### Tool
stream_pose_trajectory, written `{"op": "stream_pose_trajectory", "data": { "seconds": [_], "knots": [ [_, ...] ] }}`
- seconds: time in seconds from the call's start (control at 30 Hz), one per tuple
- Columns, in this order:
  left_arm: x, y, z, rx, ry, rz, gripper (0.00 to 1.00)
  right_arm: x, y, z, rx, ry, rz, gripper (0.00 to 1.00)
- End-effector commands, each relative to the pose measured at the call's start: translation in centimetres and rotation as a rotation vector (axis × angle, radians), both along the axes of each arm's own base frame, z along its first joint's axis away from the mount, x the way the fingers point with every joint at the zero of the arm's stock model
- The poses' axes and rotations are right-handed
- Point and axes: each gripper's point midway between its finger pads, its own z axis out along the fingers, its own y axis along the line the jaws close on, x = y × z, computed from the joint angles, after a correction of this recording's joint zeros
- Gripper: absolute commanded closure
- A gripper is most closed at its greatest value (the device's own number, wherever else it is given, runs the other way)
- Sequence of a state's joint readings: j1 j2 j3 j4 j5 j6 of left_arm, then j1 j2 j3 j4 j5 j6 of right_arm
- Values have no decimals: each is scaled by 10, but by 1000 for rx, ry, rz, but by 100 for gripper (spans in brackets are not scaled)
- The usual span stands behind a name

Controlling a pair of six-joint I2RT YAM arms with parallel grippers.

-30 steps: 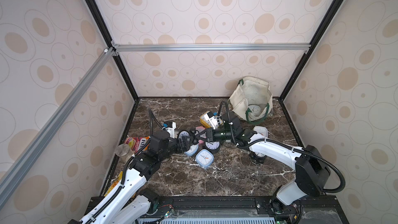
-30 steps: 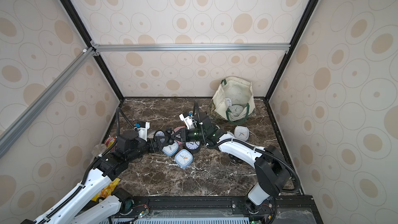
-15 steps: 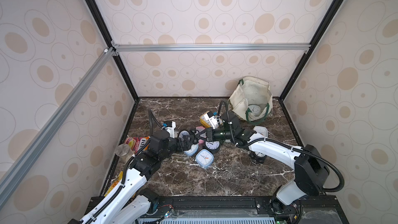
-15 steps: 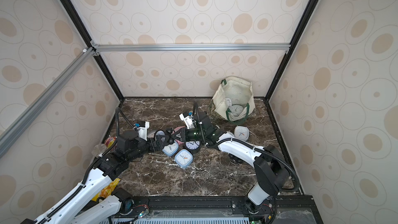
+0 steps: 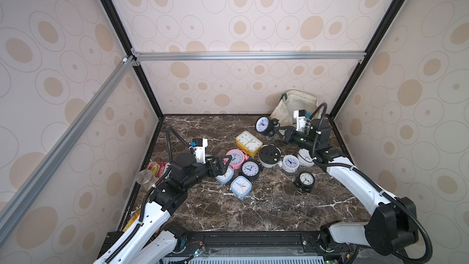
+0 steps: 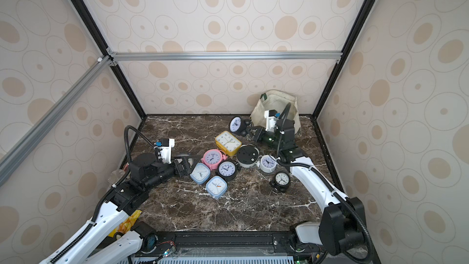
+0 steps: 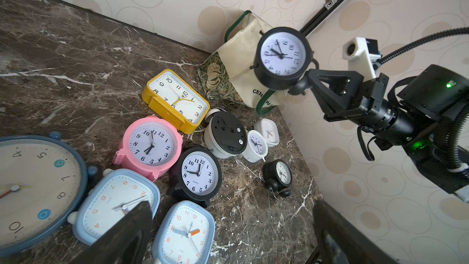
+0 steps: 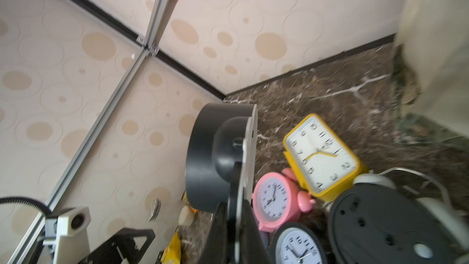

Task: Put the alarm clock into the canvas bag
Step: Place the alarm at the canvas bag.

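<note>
Two grippers are over the marble table [image 5: 256, 206]. On the far side, the right gripper [image 5: 276, 130] is clamped on a black round alarm clock [image 5: 263, 124] near one of its bells. It holds the clock in the air, white face showing, just beside the canvas bag [image 5: 300, 101] and outside it. The bag slumps in the far right corner against the wall. The left gripper [image 5: 222, 165] hangs with its jaws spread wide and empty above a pale blue clock [image 5: 225, 175], at the edge of a cluster that includes a yellow clock [image 5: 248, 142] and a pink clock [image 5: 236, 158].
</note>
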State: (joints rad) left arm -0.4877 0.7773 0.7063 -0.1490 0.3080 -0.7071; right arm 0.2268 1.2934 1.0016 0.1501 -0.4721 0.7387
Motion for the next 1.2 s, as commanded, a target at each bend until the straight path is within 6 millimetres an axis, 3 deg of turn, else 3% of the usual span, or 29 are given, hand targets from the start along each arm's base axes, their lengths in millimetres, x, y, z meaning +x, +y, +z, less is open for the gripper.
{"op": "stream_pose_trajectory", "data": {
  "seconds": [0.0, 0.2, 0.37, 0.5, 0.67, 0.8, 0.9, 0.97, 1.1, 1.17],
  "knots": [
    [0, -5, 4, -62, -2, -18, 2, 18, -51, 15, -30, -78, -204, 100],
    [-2, -5, -3, -91, 29, -14, 2, 51, -123, 16, -42, -108, -488, 100],
    [-7, -2, -5, -108, 34, -7, 2, 82, -156, 1, -109, -92, -627, 100],
    [-8, -5, -8, -140, 46, -16, 2, 107, -166, -18, -123, -79, -673, 100],
    [-8, -6, -15, -166, 57, -16, 1, 144, -157, -42, -141, -28, -623, 100],
    [-3, -4, -24, -144, 75, 11, 2, 157, -153, -57, -120, 11, -605, 99],
    [2, -3, -31, -132, 106, 37, 2, 157, -152, -59, -115, 13, -596, 84],
    [6, 1, -37, -107, 134, 69, 2, 155, -150, -57, -122, 6, -585, 64],
    [5, 9, -50, -40, 182, 109, 2, 147, -146, -50, -145, 3, -553, 36],
    [5, 13, -53, -20, 190, 121, 2, 138, -145, -44, -160, -3, -540, 29]
  ]
}}
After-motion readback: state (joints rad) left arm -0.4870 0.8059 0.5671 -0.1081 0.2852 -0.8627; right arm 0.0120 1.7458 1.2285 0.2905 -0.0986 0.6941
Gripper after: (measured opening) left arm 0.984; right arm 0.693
